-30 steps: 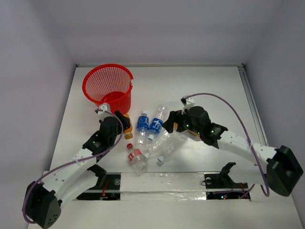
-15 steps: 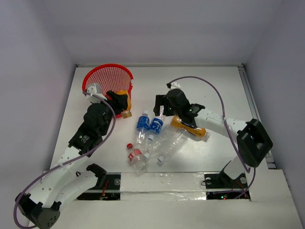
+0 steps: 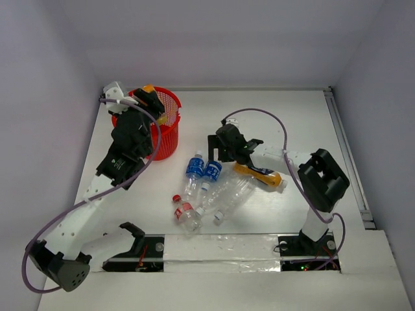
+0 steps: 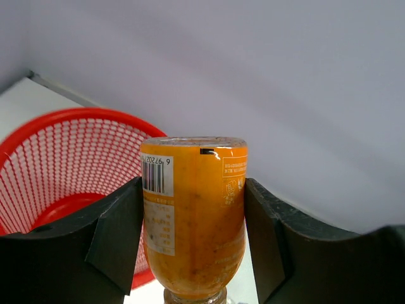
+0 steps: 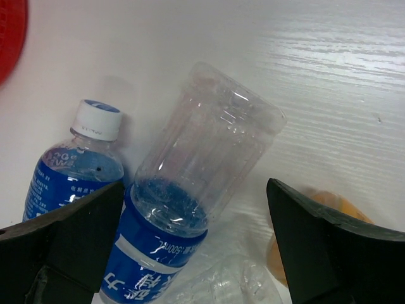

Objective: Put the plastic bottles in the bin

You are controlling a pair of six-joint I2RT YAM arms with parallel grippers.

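Left gripper [image 4: 192, 190] clamps an orange plastic bottle [image 4: 193, 228] above the round red mesh bin [image 4: 57, 158]; right gripper [image 5: 195, 196] gapes wide over a clear blue-labelled bottle [image 5: 209, 145] on the bench [image 5: 342, 76]

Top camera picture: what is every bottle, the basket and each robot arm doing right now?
bin, upright.
held orange bottle, gripped, up by the bin.
left jaws, shut on the held orange bottle.
right jaws, open above a blue-label bottle.
second orange bottle, lying on the table.
other bottles, lying down.

Orange bottle [image 4: 193, 215] barcode [image 4: 157, 178]: "6 97202…"
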